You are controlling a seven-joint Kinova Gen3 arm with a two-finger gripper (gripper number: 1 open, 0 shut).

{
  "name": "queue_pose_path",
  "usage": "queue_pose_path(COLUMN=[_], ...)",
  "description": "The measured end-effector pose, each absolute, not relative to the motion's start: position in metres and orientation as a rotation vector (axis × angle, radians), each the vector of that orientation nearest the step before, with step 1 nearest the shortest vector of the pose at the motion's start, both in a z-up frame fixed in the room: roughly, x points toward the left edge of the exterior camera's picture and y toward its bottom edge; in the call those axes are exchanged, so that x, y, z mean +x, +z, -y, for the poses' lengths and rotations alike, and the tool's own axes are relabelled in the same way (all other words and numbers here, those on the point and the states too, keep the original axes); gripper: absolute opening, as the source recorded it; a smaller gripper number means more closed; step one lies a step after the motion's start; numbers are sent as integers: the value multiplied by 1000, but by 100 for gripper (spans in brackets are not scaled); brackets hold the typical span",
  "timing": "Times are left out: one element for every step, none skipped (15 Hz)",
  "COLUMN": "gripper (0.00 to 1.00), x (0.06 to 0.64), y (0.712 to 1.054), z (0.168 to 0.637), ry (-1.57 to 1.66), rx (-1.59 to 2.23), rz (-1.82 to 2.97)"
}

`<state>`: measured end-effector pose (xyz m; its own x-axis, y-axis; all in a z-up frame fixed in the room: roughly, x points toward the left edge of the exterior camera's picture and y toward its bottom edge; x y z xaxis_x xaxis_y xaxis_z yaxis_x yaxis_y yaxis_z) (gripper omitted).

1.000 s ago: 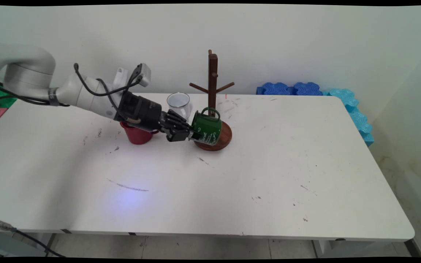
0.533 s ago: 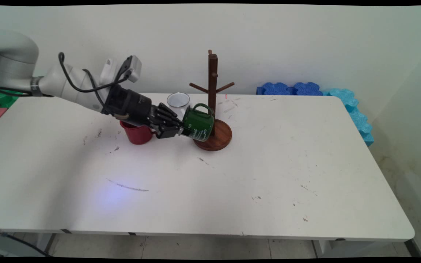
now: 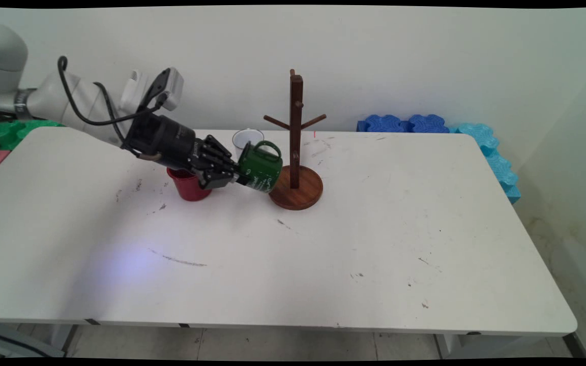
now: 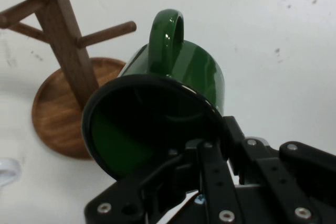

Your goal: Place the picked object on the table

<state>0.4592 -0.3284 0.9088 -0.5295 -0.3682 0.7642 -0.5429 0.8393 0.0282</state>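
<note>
At the end of the white arm, the black gripper (image 3: 239,178) is clamped on the rim of a green mug (image 3: 260,166), one finger inside the mouth and the other outside, as the hand view shows (image 4: 202,148). The mug (image 4: 173,103) is held tilted on its side above the table, its mouth turned back toward the gripper and its handle (image 3: 267,147) pointing up. Pale lettering is seen on the mug's side in the main view, but it cannot be read.

Just beyond the mug, on the side away from the gripper, a dark wooden mug tree (image 3: 295,142) is stood on its round base (image 3: 300,192); the mug's bottom is seen just beside the base's edge, and whether they touch cannot be told. In the hand view the tree's post and pegs (image 4: 58,35) are seen to the mug's left. Behind the gripper's linkage a red cup (image 3: 188,185) is partly hidden, upright on the white table (image 3: 374,244). Past the gripper, toward the wall, the rim of a white cup (image 3: 246,136) is seen. Well apart, at the table's far right corner, blue foam pieces (image 3: 425,123) are laid.

Compared with the frames a second and half a second earlier, the gripper and mug are found farther left and higher, drawn away from the tree's post, so that more of the base is uncovered.
</note>
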Motion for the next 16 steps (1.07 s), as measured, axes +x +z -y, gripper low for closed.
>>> queue_pose_path(gripper=[0, 0, 0, 0, 0, 0, 0, 0, 0, 0, 0, 0, 0, 0, 0, 0], x=[460, 461, 461, 461, 462, 462, 462, 462, 461, 461, 461, 461, 461, 461, 461, 461], y=[912, 914, 917, 919, 921, 923, 925, 926, 927, 927, 928, 928, 928, 928, 928, 927], z=[326, 325, 323, 322, 321, 319, 318, 317, 316, 314, 313, 311, 310, 309, 308, 307], ry=[280, 287, 297, 306, 314, 323, 331, 338, 346, 353, 358, 366, 373, 380, 387, 395], rx=[655, 650, 645, 639, 635, 631, 626, 622, 618, 614, 611, 609, 609, 609, 613, 617], rz=[2207, 2222, 2241, 2260, 2277, 2298, 2319, 2337, 2358, 2379, 2398, 2419, 2439, 2456, 2475, 2494])
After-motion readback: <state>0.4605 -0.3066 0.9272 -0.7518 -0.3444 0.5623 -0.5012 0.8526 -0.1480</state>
